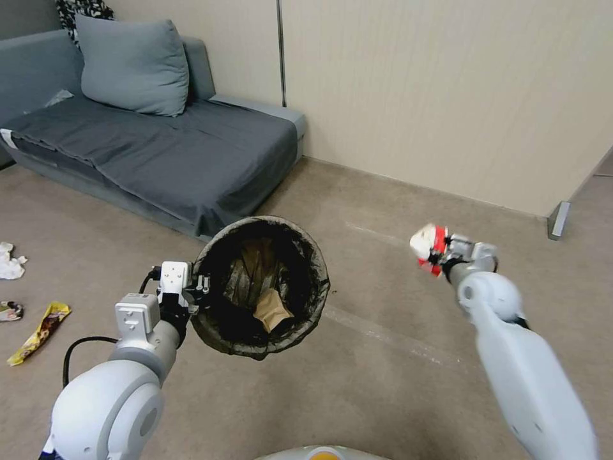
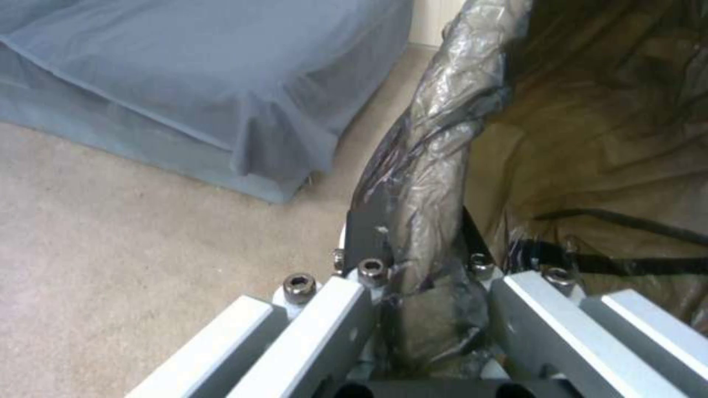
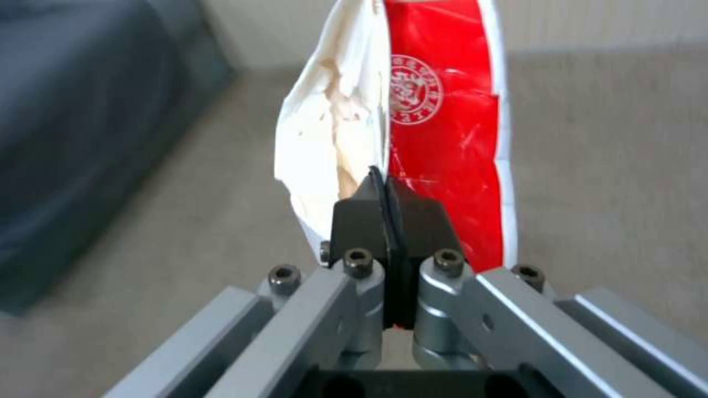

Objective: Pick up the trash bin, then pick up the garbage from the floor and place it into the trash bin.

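The left gripper (image 1: 203,285) was closed on the rim of the trash bin (image 1: 260,287), which sat lifted at the centre of the head view, tilted so its mouth faced the camera. In the left wrist view the dark fingers (image 2: 366,232) pinched the bag-covered rim (image 2: 435,182) between them. A tan paper bag (image 1: 273,311) lay inside the bin against the dark liner (image 1: 236,332).

The right gripper (image 1: 439,252) was held right of centre in the head view, well apart from the bin, clamped on a red-and-white carton (image 1: 426,246). In the right wrist view the fingers (image 3: 354,221) were pressed together on the carton's (image 3: 435,127) lower edge. Its red panel bore a round white seal (image 3: 415,97); the lettering in it could not be read.

On the floor (image 1: 383,396), at the left edge of the head view, lay a crumpled white tissue (image 1: 9,260), a colourful wrapper (image 1: 9,310) and a yellow wrapper (image 1: 39,332). A grey sofa (image 1: 159,147) with a cushion (image 1: 133,64) occupied the upper left of that frame.
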